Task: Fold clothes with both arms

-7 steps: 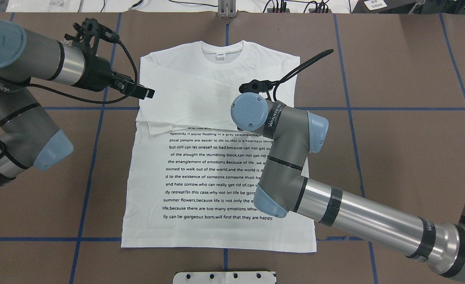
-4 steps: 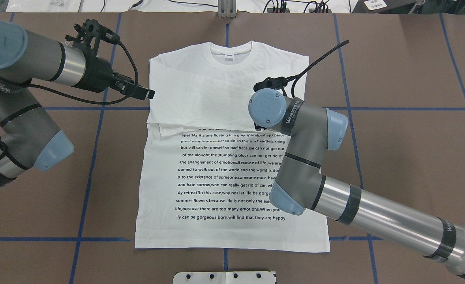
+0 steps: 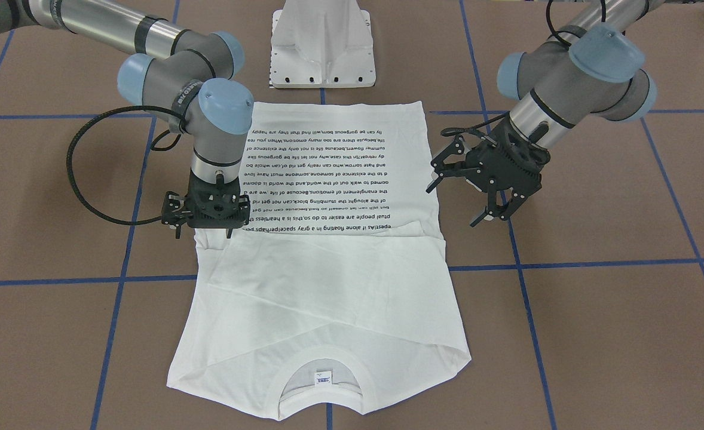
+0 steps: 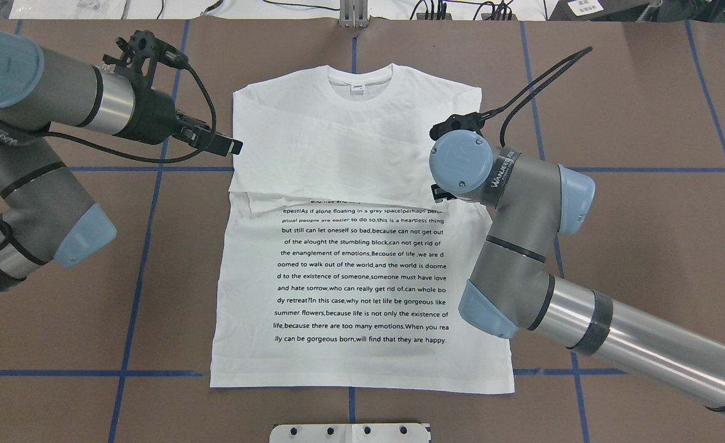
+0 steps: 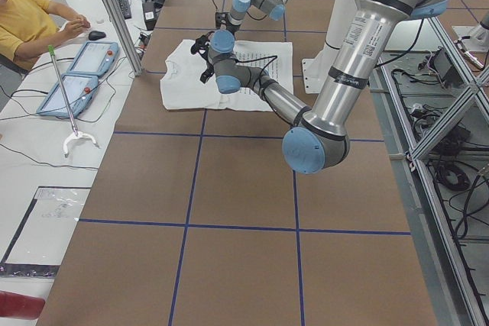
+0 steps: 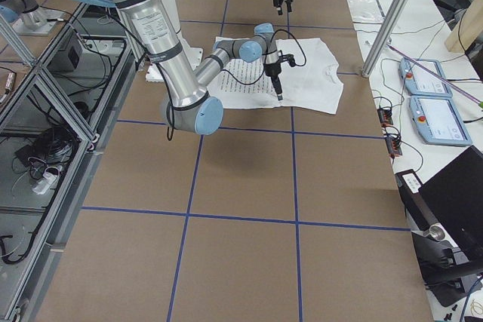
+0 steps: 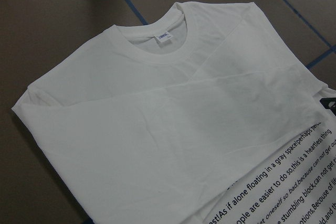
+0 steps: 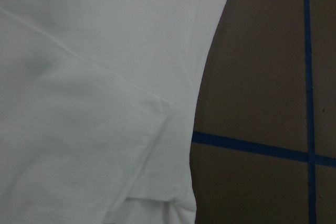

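left gripper (image 3: 464, 200) hangs spread beside the t-shirt (image 3: 328, 286), ready for its edge. right gripper (image 3: 203, 233) stands over the opposite edge, seemingly apart too.

Open brown counter (image 4: 645, 246) runs wide along both long sides of the shirt (image 4: 362, 147). The right claw (image 3: 204, 230) stands over one side edge, and the left claw (image 3: 468, 200) hangs beside the other. A white pedestal (image 3: 322, 42) stands just beyond the hem.
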